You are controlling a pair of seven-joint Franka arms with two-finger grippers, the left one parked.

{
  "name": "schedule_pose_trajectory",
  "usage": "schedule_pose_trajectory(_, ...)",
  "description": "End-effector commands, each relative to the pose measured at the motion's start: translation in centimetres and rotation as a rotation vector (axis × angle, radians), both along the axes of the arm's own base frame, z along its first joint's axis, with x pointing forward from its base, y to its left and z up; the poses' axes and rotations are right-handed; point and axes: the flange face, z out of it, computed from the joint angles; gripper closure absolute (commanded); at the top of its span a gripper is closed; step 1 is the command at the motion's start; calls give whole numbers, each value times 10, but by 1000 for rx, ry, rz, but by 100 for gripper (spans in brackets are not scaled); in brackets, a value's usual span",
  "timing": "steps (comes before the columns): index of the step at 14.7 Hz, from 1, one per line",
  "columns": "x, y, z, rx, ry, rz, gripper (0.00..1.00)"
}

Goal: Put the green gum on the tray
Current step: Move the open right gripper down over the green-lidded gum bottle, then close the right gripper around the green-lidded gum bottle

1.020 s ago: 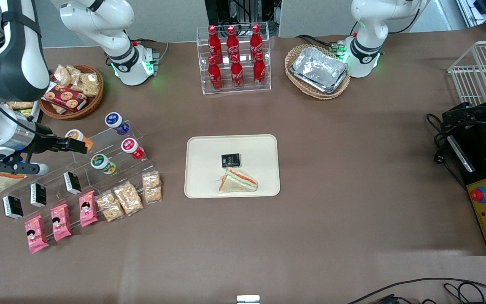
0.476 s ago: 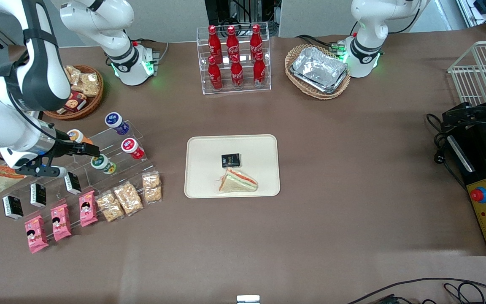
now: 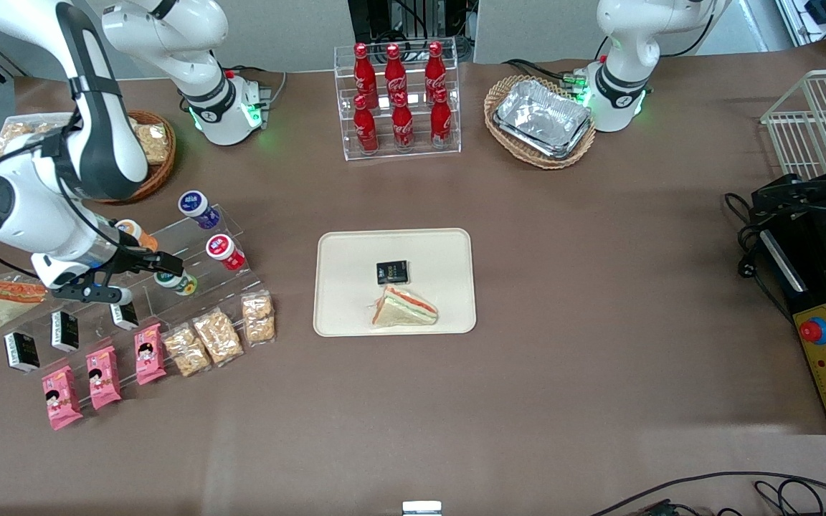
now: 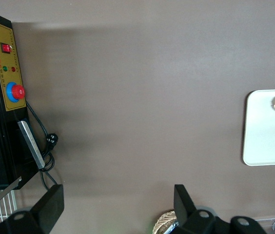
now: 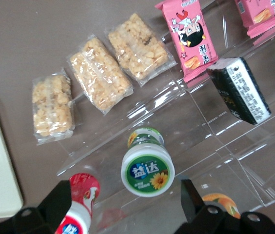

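**End effector lines up over the green gum**

The end effector is still coming down, well above the green gum, which stands on a low step of the clear acrylic stand toward the working arm's end of the desk. In the right wrist view the fingers are spread wide, one on each side of the gum's round lid, and nothing is held. The red-lidded bottle sits just beside the gum, and the orange-lidded bottle lies close by one finger.

The step in hand looks like the final approach before the grasp. To do it well, the fingers should come down with the lid centred between them and close on the bottle's body below the rim, so it does not slip. Care is needed not to knock the red-lidded neighbour or scrape the stand's edge. A straight lift off the step, then a carry to the tray, should follow; bare tray near the black packet and the sandwich seems a safe spot
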Motion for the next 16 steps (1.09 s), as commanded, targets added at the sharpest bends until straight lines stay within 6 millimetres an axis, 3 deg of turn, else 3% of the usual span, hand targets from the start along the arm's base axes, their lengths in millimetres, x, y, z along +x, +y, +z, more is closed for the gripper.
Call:
schedule_pose_trajectory(1, -20, -5, -22, -12, -34, 16, 0)
schedule_pose_trajectory(6, -22, -30, -42, -14, -44, 34, 0)
schedule_pose_trajectory(12, -21, -20, -43, -9, -42, 25, 0)
schedule_pose_trajectory(16, -18, -12, -54, -5, -44, 34, 0)
